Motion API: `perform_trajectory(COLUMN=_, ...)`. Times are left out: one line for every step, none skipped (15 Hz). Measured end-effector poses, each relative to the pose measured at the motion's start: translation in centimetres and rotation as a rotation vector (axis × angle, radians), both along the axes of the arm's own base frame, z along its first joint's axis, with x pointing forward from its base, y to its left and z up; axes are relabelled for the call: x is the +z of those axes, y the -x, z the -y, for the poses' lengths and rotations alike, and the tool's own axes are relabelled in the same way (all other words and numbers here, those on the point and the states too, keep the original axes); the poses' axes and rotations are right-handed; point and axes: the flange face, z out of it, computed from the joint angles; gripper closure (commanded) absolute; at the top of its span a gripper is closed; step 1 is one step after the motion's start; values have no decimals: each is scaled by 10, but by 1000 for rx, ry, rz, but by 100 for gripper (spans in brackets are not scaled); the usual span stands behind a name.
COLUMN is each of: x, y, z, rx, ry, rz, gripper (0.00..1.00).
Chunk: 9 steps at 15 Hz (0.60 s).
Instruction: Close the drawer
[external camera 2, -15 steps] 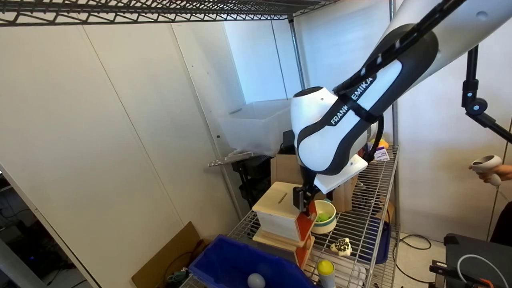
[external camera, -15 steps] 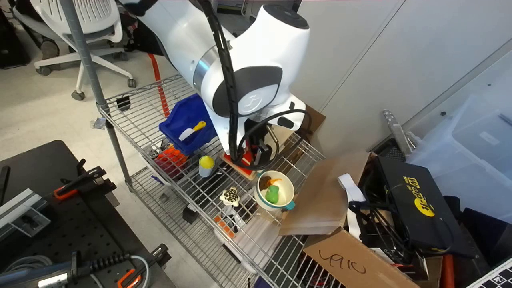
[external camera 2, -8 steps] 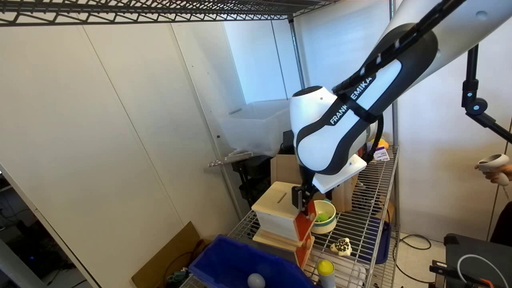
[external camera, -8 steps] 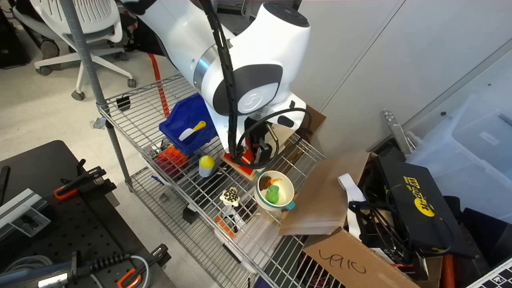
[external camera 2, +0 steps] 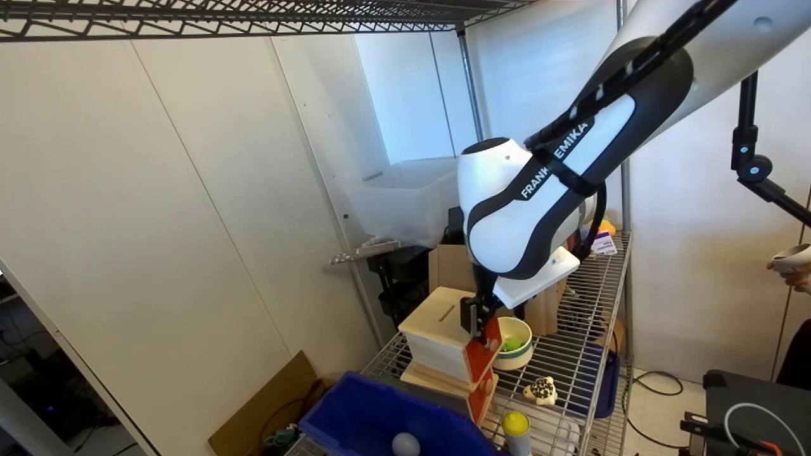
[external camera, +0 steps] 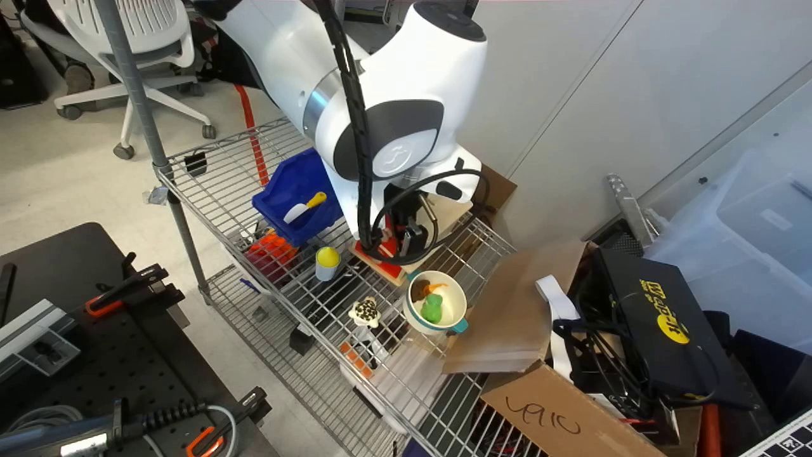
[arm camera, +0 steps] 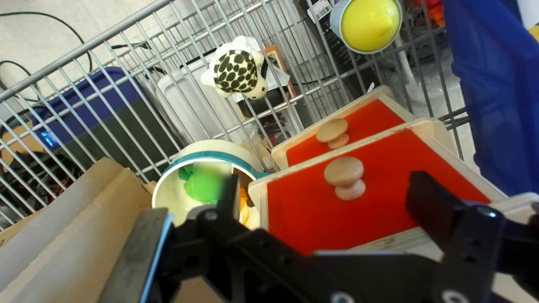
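Light-wood boxes with red-orange fronts stand stacked on the wire shelf. The upper drawer's front [arm camera: 311, 214] carries a round wooden knob [arm camera: 344, 171]. A lower red front [arm camera: 362, 128] with its own knob shows past it. In an exterior view the upper front [external camera 2: 479, 359] appears about flush with its wooden box [external camera 2: 437, 345]; I cannot tell whether a small gap is left. My gripper [arm camera: 326, 193] is over the upper front's top edge, its fingers wide apart. The knob appears between them in the wrist view, but nothing is gripped. In an exterior view the gripper [external camera 2: 480, 320] partly covers the front.
A green-and-white bowl [external camera 2: 513, 359] holding toys stands close beside the boxes. Around are a turtle toy [arm camera: 237, 70], a yellow-topped cup [external camera: 326, 265], a blue bin [external camera 2: 386, 405] and an open cardboard box [external camera: 501, 317]. White walls [external camera: 590, 114] rise behind.
My arm and gripper have shifted slightly, a little to the left in both exterior views. The red fronts stay where they were. A person's hand with a controller has moved right.
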Motion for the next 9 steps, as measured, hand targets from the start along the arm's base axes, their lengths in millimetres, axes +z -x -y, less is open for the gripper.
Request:
perform_trajectory(x=-1, y=1, z=-1, rx=0, ry=-2, rz=-2, gripper=0)
perform_trajectory(x=-3, y=2, z=-3, rx=1, ry=-4, rz=-6, gripper=0)
perform_trajectory(x=-4, y=4, z=-4, rx=2, ry=-6, rz=-10, gripper=0)
perform_trajectory(x=-6, y=6, z=-5, rx=2, ry=-7, rz=-14, gripper=0)
perform_trajectory(x=-7, y=8, z=-6, rx=2, ry=-10, rz=-17, gripper=0)
perform_trajectory(x=-8, y=12, z=-7, rx=0, ry=-13, rz=-20, gripper=0)
perform_trajectory(x=-9, y=15, z=-7, rx=-1, ry=-16, rz=-23, gripper=0)
perform_trajectory(x=-10, y=17, z=-7, rx=-5, ry=-19, rz=-25, gripper=0)
perform_trajectory(x=-10, y=20, z=-7, rx=-8, ry=-22, rz=-23, gripper=0)
